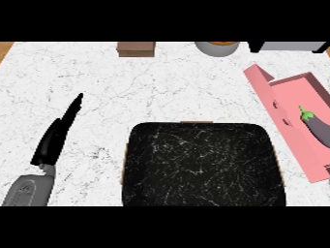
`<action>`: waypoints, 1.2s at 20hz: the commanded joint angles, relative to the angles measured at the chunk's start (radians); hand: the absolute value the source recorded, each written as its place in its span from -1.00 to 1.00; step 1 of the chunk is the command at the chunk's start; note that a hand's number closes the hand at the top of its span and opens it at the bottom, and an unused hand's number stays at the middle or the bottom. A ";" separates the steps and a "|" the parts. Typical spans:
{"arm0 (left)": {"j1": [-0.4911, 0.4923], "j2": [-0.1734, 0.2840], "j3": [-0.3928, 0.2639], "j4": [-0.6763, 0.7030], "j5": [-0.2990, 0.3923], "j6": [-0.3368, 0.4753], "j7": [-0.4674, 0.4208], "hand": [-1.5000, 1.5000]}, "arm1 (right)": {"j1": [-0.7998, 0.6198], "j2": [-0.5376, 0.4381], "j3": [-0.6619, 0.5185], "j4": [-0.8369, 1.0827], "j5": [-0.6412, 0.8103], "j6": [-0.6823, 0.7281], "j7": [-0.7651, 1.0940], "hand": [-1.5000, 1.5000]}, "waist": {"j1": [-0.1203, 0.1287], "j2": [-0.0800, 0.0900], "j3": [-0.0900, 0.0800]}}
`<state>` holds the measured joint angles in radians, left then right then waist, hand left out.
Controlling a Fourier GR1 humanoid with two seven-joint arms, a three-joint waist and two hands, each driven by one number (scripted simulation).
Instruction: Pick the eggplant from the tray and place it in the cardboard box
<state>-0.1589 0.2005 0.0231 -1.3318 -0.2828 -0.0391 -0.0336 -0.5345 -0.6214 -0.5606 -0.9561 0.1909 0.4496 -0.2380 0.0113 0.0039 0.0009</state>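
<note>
A dark purple eggplant (324, 130) with a green stem lies in the pink cardboard box at the right side of the counter, its stem pointing away from me. The tray, with thin brown edges and a dark speckled inside, lies in the lower middle, just left of the cardboard box. Nothing lies on the tray. My left hand (52, 143) shows at the lower left, fingers straight and pointing up the counter, well left of the tray and holding nothing. My right hand shows nowhere.
Along the counter's far edge stand a small brown block (137, 49), a grey round pot (217, 47) and a grey-white appliance (289, 46). White marble counter (160, 87) stretches between the tray and these things.
</note>
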 commanded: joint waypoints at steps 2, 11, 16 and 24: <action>0.005 0.018 0.005 -0.021 0.005 -0.026 0.009 0.00 | -0.090 -0.056 -0.090 0.211 -0.057 -0.041 -0.085 -1.00 | 0.010 0.002 0.001; -0.027 0.015 0.017 -0.001 0.017 -0.037 0.006 0.00 | -0.080 -0.232 -0.189 0.563 -0.077 -0.006 -0.387 -1.00 | 0.022 0.011 0.004; -0.038 0.007 0.017 0.051 0.016 -0.036 -0.038 0.00 | -0.042 -0.272 -0.201 0.654 -0.065 -0.010 -0.492 -1.00 | 0.029 0.019 0.006; -0.018 -0.025 -0.019 -0.004 -0.015 -0.008 -0.003 0.00 | -0.006 -0.337 -0.190 0.702 -0.047 0.008 -0.548 -1.00 | 0.042 0.018 0.010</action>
<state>-0.1848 0.1854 0.0180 -1.3122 -0.2855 -0.0562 -0.0535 -0.5545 -0.9486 -0.7523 -0.2848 0.1369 0.4229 -0.7079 0.0447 0.0215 0.0088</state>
